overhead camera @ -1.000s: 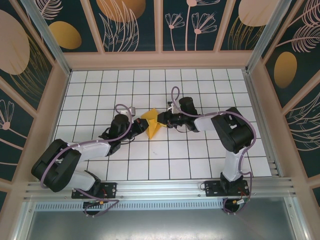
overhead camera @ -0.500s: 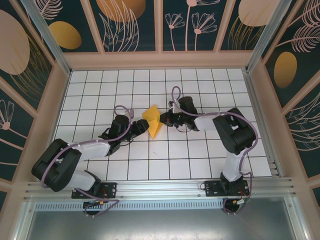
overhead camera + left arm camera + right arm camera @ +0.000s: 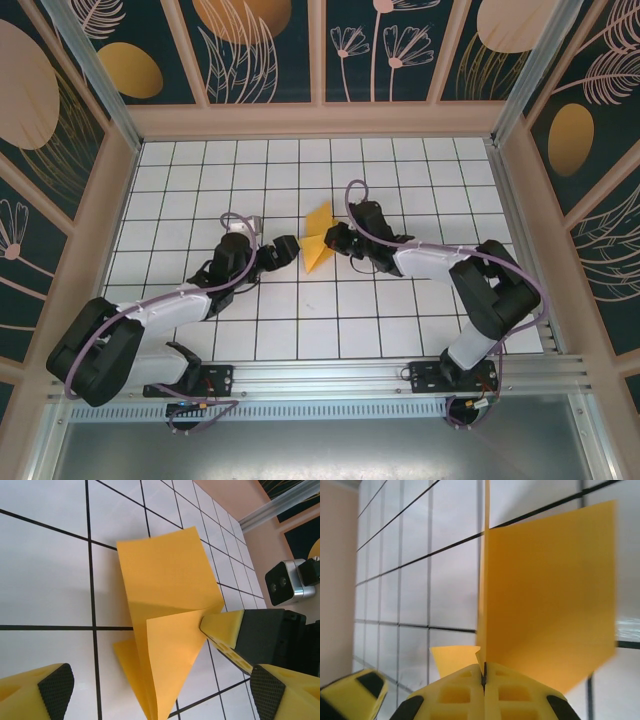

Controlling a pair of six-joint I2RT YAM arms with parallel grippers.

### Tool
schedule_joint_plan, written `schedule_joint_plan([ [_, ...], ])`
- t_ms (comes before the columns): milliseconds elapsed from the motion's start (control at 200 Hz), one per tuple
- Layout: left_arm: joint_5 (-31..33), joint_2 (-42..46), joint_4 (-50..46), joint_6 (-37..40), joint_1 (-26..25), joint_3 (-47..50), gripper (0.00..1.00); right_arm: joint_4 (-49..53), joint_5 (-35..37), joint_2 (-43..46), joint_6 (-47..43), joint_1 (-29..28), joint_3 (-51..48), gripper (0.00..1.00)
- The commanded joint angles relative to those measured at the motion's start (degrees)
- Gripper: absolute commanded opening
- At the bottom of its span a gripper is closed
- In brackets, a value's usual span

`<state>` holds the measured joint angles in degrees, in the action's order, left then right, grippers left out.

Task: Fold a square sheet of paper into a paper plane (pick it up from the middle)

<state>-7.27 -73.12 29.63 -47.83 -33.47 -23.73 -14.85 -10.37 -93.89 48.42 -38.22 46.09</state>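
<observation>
The orange sheet of paper (image 3: 318, 236) is folded into a pointed, plane-like wedge near the middle of the white grid table (image 3: 420, 170). My right gripper (image 3: 330, 240) is shut on its right edge. In the right wrist view the fingers (image 3: 484, 676) pinch a crease, and a wide flap of paper (image 3: 550, 600) stands upright. My left gripper (image 3: 287, 249) is open just left of the paper, apart from it. In the left wrist view the paper (image 3: 165, 585) lies ahead of the wide-spread left gripper (image 3: 162, 692), and a right fingertip (image 3: 224, 626) presses the fold.
Wooden walls (image 3: 320, 120) with dark leaf panels close the table in at the back and both sides. An aluminium rail (image 3: 320, 375) runs along the near edge by the arm bases. The right wrist camera (image 3: 283, 583) sits close behind the paper.
My left gripper opened, let go of the paper and drew back slightly. My right gripper closed on the paper and carried it a little farther back and right, turning it more upright.
</observation>
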Motion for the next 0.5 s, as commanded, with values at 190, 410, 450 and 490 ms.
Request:
schedule_joint_plan([
  [190, 4.8, -0.7, 4.4, 14.7, -3.6, 0.7, 0.96, 10.2, 14.2, 0.4, 13.8, -3.8, 1.5, 0.02],
  [410, 7.6, -3.7, 10.6, 26.6, -6.0, 2.8, 0.90, 10.1, 11.5, -0.6, 22.9, -3.9, 0.0, 0.00],
  [450, 7.9, -4.7, 11.1, 27.7, -6.2, 2.4, 0.89, 10.3, 9.8, -0.8, 24.2, -3.9, 0.2, 0.00],
  [490, 7.6, -5.7, 11.1, 28.8, -6.4, 1.8, 0.87, 10.1, 8.8, -0.8, 25.1, -3.9, 0.2, 0.00],
])
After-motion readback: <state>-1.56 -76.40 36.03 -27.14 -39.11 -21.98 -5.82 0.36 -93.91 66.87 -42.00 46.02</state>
